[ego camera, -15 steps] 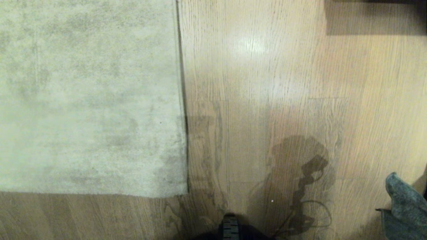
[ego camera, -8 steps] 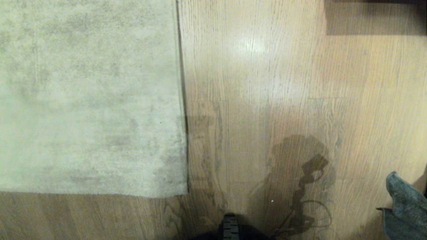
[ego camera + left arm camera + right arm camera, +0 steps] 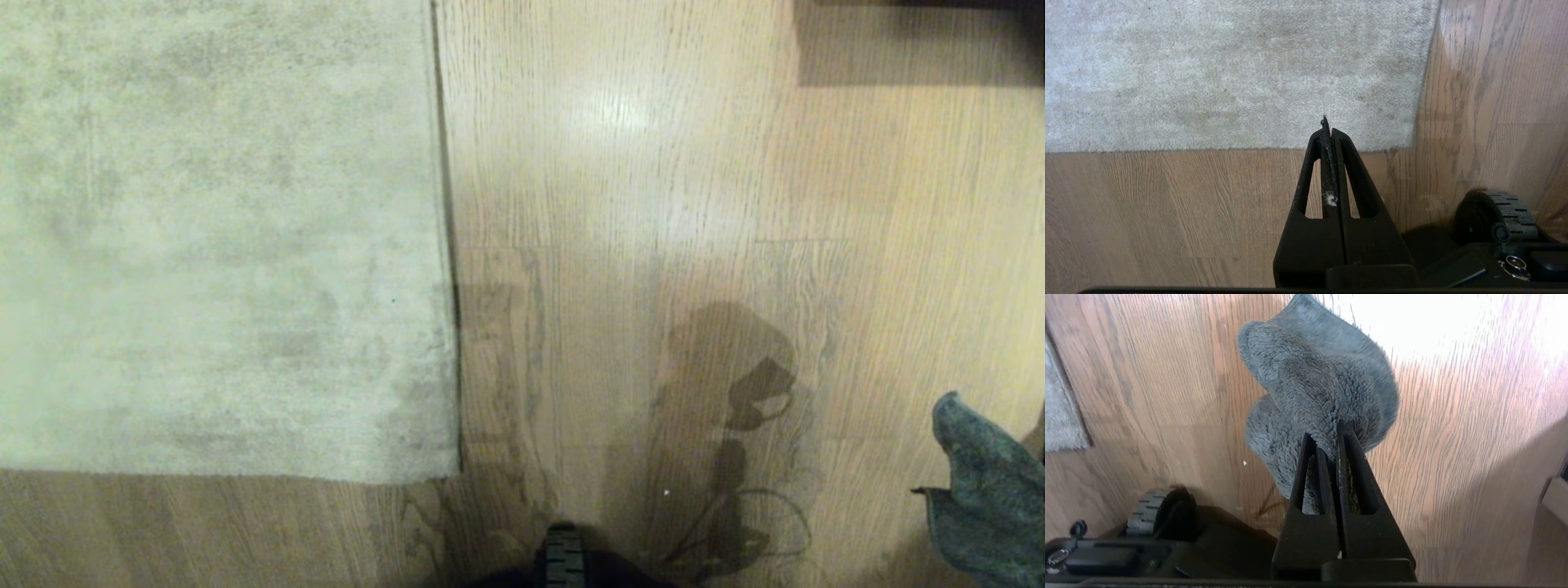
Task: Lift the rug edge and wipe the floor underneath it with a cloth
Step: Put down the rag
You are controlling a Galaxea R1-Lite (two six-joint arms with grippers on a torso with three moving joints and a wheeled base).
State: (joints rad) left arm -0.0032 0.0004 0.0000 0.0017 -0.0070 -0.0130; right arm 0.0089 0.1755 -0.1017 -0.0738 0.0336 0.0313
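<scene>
A pale grey-beige rug [image 3: 212,237] lies flat on the wooden floor [image 3: 653,204] at the left. Its rug edge [image 3: 445,245] runs straight down to a square corner [image 3: 453,474] near my base. The dark grey-teal cloth [image 3: 984,498] hangs at the lower right of the head view. In the right wrist view my right gripper [image 3: 1327,435] is shut on the cloth [image 3: 1314,388], which dangles above the floor. My left gripper [image 3: 1327,127] is shut and empty, held above the floor near the rug's corner [image 3: 1408,139].
A dark piece of furniture [image 3: 914,41] casts shadow at the far right. My base wheel [image 3: 563,555] shows at the bottom centre. Bare wood stretches between the rug and the cloth. A pale skirting or furniture edge [image 3: 1555,494] stands at the right.
The cloth has risen and shifted slightly left in the head view, and the arm's shadow on the floor has moved up with it. The rug has not moved.
</scene>
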